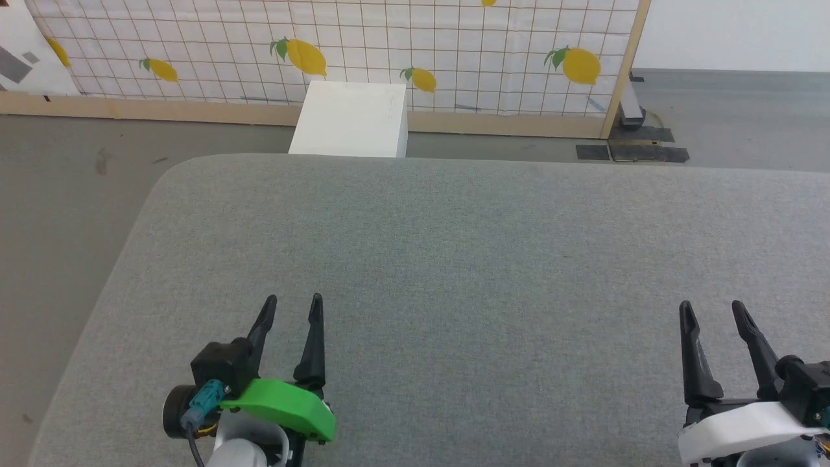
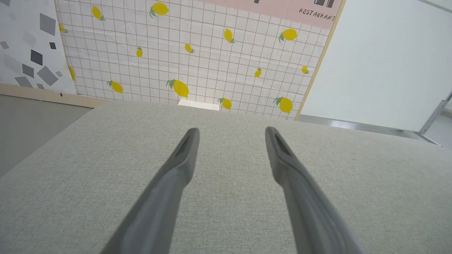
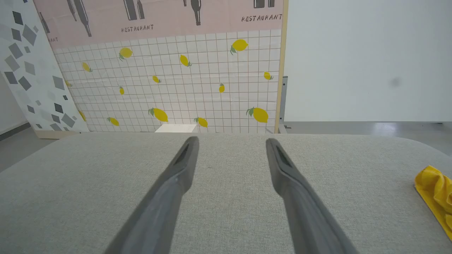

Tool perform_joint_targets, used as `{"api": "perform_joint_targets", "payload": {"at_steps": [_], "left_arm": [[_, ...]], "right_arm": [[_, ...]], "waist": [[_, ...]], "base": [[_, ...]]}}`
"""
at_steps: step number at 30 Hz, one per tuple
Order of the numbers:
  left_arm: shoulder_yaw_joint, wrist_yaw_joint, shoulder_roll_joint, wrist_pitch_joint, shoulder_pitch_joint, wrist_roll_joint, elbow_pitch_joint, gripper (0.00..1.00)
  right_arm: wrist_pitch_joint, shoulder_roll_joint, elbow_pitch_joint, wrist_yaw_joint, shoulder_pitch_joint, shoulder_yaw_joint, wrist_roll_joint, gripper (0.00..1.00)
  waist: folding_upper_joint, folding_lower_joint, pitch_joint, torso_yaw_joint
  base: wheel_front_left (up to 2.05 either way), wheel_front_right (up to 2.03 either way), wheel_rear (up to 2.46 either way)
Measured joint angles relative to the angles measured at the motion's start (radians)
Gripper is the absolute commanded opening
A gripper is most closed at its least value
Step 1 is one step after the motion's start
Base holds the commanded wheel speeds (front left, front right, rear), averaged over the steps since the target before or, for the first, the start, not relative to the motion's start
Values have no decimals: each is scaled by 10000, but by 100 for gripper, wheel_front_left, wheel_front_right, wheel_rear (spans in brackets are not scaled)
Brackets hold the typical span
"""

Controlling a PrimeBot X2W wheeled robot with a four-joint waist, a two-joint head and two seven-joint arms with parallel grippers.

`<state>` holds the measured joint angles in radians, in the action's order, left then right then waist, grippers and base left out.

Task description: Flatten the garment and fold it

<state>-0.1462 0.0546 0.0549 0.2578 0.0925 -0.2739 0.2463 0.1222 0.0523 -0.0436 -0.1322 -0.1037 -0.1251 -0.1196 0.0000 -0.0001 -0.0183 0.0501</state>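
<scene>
1. The left end effector (image 1: 293, 298) hung over the grey tabletop (image 1: 454, 246) with its two fingers spread apart and nothing between them. The right end effector (image 1: 711, 305) was likewise spread and empty.
2. The garment (image 3: 436, 192) lay as a crumpled yellow bunch on the tabletop at the right margin of the right wrist view, well apart from that arm's fingers. The frame cut it off, so its full extent and its closeness to the tabletop's edge could not be told.
3. Some work on the garment appeared to have been done already; the arms now stood still, away from the cloth.
4. A reach made without more of the cloth in sight could have closed on bare tabletop or on a thick wad, so turning toward it first seemed wise.
5. Because the cloth was bunched, a pinch could have caught several layers at once. The shirt would then have lifted as a lump instead of opening out.
6. A low approach could have dragged the fingertips across the woven cover and snagged it.
7. A push rather than a clean grasp might have shoved the garment further sideways, perhaps off the tabletop.
8. The left arm sat far from the cloth, so bringing it across risked crowding the right arm.
</scene>
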Motion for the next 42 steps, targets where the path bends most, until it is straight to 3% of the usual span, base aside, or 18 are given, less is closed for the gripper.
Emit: {"api": "perform_joint_targets", "payload": {"at_steps": [4, 5, 42], "left_arm": [[-27, -38, -2, 0, 0, -10, 13, 100], [-27, -36, 2, -8, 2, -15, 17, 0], [238, -58, 4, -470, -20, 456, -407, 0]], "right_arm": [[-2, -4, -2, 0, 0, 25, -117, 100], [-2, -4, -2, 0, 1, 21, -121, 0], [-224, -2, 50, 0, 37, 224, 50, 0]], "waist": [[0, 0, 11, -2], [0, 1, 11, -2], [0, 0, 49, -106]], "base": [[0, 0, 0], [0, 0, 0], [0, 0, 0]]}}
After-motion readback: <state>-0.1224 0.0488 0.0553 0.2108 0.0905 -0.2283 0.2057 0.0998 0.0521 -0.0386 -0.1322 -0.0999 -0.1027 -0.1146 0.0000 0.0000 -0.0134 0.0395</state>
